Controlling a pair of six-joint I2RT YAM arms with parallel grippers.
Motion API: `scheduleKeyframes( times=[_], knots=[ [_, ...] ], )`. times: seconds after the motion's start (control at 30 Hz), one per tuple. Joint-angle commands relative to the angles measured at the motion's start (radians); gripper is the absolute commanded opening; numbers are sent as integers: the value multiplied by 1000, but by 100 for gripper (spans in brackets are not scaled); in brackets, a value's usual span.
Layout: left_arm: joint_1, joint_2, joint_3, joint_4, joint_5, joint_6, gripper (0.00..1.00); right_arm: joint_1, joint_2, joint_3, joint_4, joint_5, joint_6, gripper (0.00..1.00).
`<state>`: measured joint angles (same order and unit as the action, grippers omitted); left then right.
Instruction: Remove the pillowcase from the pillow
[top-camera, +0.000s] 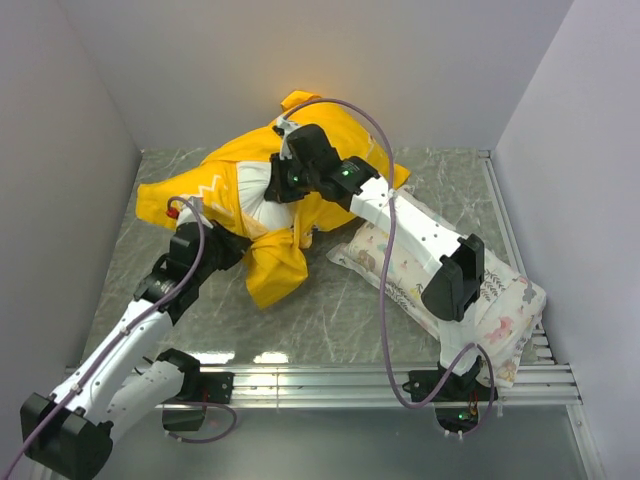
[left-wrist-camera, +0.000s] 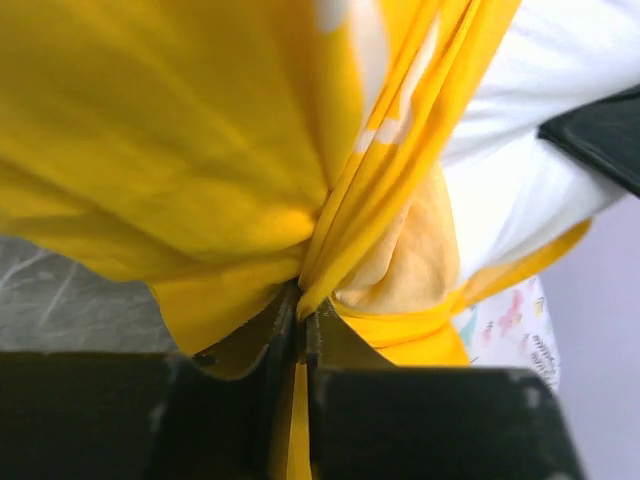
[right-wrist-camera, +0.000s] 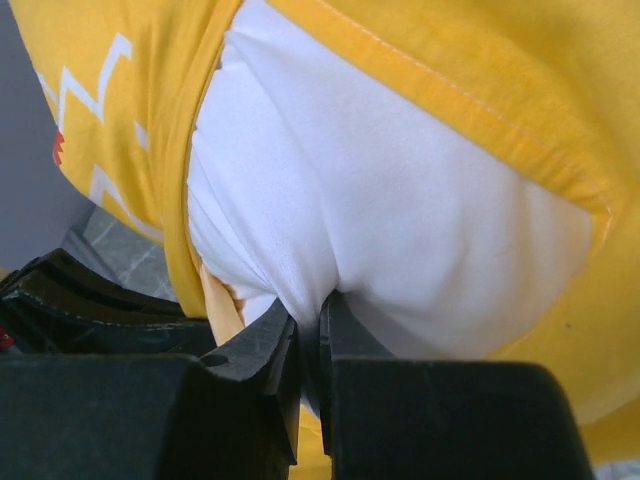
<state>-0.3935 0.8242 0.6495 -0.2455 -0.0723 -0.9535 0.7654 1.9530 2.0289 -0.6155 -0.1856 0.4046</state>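
The yellow pillowcase (top-camera: 240, 190) with white zigzag marks lies bunched at the back middle of the table. The plain white pillow (top-camera: 268, 205) shows through its opening. My left gripper (top-camera: 232, 245) is shut on a gathered fold of the pillowcase (left-wrist-camera: 250, 180); its jaws pinch the yellow cloth in the left wrist view (left-wrist-camera: 300, 320). My right gripper (top-camera: 278, 188) reaches in from the right and is shut on a pinch of the white pillow (right-wrist-camera: 400, 200) at the case's opening, seen in the right wrist view (right-wrist-camera: 310, 325). Most of the pillow is hidden inside the case.
A second white pillow printed with small pastel figures (top-camera: 500, 310) lies at the right under my right arm. Grey walls close the left, back and right. A metal rail (top-camera: 330, 380) runs along the near edge. A strip of slats (top-camera: 545, 345) lies at the right.
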Motion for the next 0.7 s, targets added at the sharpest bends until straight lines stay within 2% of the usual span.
scheduleKeyframes(
  times=[0.0, 0.2, 0.37, 0.67],
  knots=[
    [-10, 58, 71, -199, -4, 108, 14, 8, -60, 143, 240, 160, -35, 0],
    [-13, 67, 194, -244, -1, 156, 31, 17, -32, 116, 260, 143, -21, 0],
    [-16, 79, 265, -262, 9, 185, 48, 29, -17, 114, 260, 141, -20, 0],
    [-18, 104, 358, -279, 48, 223, 60, 41, -17, 74, 272, 147, -23, 0]
  ],
)
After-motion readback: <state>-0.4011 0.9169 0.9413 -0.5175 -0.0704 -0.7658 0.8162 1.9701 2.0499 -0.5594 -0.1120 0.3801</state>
